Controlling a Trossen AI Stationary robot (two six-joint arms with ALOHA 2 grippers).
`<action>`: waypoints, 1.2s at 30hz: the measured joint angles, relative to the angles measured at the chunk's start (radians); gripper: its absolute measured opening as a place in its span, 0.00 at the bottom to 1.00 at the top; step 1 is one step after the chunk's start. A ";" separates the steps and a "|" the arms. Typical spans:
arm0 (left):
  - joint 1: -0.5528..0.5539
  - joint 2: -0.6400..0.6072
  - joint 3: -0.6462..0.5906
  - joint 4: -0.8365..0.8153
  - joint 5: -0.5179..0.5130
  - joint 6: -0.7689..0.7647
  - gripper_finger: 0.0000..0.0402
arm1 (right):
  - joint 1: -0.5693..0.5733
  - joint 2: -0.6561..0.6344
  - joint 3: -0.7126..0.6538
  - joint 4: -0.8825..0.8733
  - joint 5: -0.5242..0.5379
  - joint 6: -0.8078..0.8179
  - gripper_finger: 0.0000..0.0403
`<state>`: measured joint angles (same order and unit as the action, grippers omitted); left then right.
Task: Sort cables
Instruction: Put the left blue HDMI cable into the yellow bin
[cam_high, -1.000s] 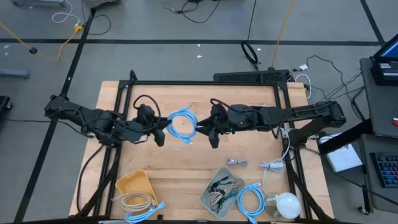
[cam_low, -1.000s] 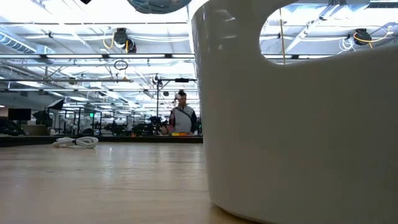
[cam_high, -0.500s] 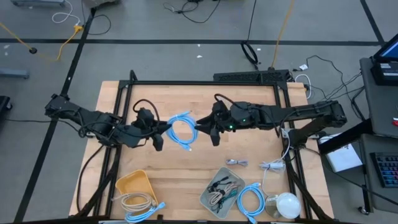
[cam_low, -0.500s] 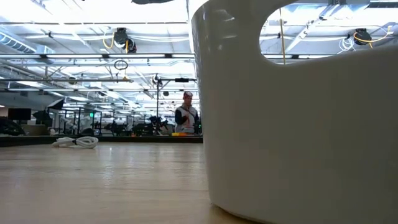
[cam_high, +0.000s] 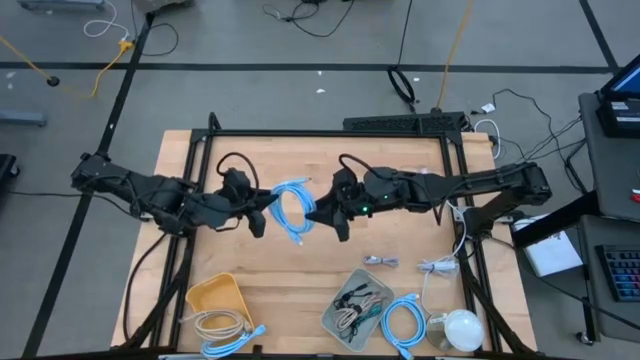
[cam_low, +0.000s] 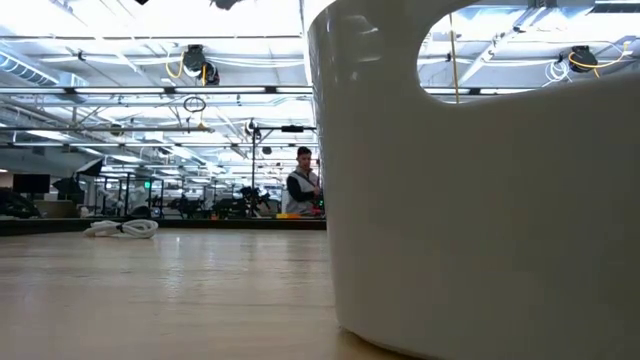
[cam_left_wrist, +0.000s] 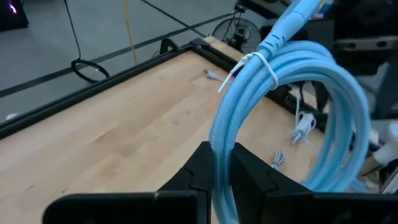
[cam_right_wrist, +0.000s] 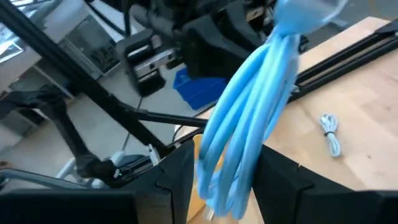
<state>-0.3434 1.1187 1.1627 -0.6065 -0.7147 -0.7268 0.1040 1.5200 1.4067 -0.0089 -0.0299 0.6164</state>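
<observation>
A light-blue cable loop (cam_high: 293, 208), bound with a white tie (cam_left_wrist: 260, 60), hangs in the air over the table's middle, between my two grippers. My left gripper (cam_high: 262, 212) is shut on its left side. My right gripper (cam_high: 325, 213) is open at its right side; in the right wrist view the fingers (cam_right_wrist: 178, 169) stand on either side of the loop's strands (cam_right_wrist: 239, 146), very close, and I cannot tell whether they touch. Another light-blue loop (cam_high: 400, 320) lies near the table's near edge. Small grey bundles (cam_high: 380, 261) lie right of the middle. My left gripper pinches the loop's bundled strands (cam_left_wrist: 219, 137) between its two fingers (cam_left_wrist: 202, 163), below the white tie. The fingers come level from the table's left and lie across the strands. The loop stands up out of the hold, lifted clear of the table.
A yellow bin (cam_high: 218, 297) and a grey tray (cam_high: 343, 318) holding thin cables stand near the near edge, with a beige coil (cam_high: 215, 322) by the bin. A round white object (cam_high: 460, 328) sits at the near right. A white tub's wall (cam_low: 480, 200) fills the low view; a person (cam_low: 303, 190) stands far behind.
My right gripper has moved toward the table's left, up to the light-blue loop, so its fingers now flank the strands. The loop, held by my left gripper, has turned from lying broad and open to standing more edge-on and looks narrower from above.
</observation>
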 joint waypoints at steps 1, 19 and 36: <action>0.004 0.000 0.001 0.003 0.005 0.001 0.08 | 0.002 -0.001 0.000 0.001 -0.005 0.005 0.35; 0.010 0.000 0.001 0.097 0.017 0.058 0.08 | 0.019 0.024 -0.001 0.044 -0.001 0.004 0.39; 0.009 -0.070 0.001 0.007 -0.047 -0.010 0.29 | 0.025 0.034 0.000 -0.053 -0.206 -0.054 0.06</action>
<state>-0.3346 1.0485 1.1633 -0.5991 -0.7617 -0.7366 0.1293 1.5536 1.4063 -0.0618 -0.2358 0.5622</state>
